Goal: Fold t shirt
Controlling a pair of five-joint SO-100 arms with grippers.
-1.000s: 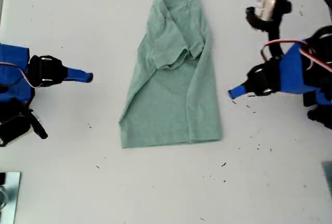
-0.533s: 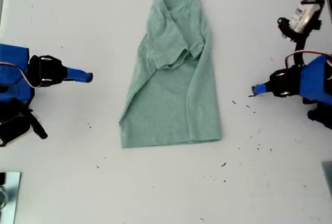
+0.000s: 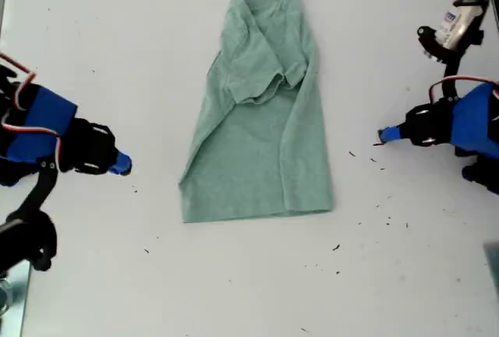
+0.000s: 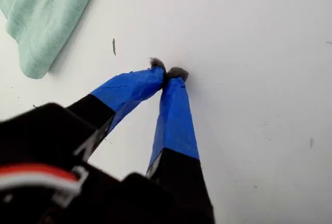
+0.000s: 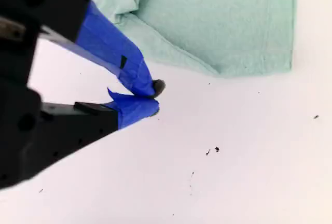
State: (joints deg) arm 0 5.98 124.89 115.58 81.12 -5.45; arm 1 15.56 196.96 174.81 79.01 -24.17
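Two closed pincers apart from folded t shirt [image 3: 261,111], white table [image 3: 249,290]

both wrist views crop the t shirt [image 4: 44,16] (hem aside).

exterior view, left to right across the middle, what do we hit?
My first gripper → t shirt → my second gripper. Both sets of jaws closed, neither touching the shirt.

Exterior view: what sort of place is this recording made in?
Probably a lab or hobby bench for robot trials: a bare white table, a t shirt laid flat on it, and two small blue-taped arms, one at each side of the exterior view.
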